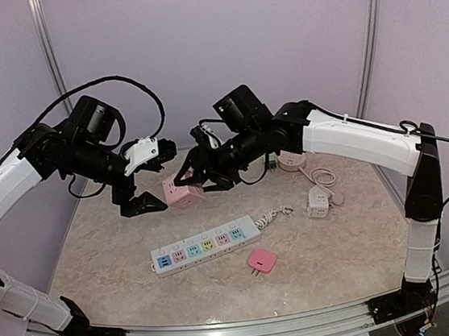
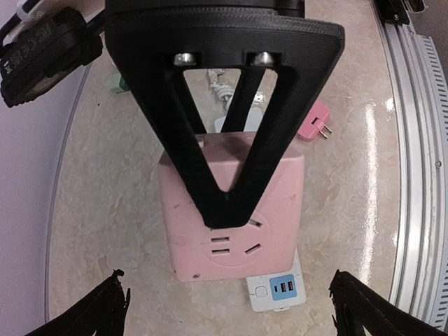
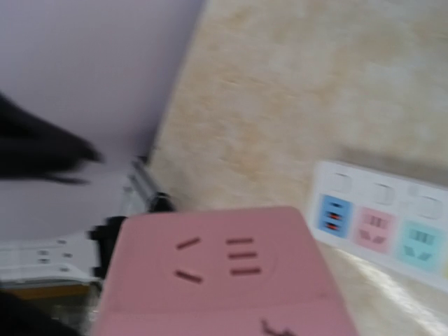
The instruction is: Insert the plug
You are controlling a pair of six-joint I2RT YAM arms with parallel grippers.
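Our right gripper (image 1: 197, 176) pinches the pink socket cube (image 1: 180, 192) aloft. The left gripper (image 1: 153, 177), spread wide, hovers just left of that cube, so we'd reach rightward.

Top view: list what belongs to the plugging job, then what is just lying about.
Job: pink cube socket, in the right gripper; white power strip; pink plug.
Lying about: white cube adapter with cord; round pink socket at the back.
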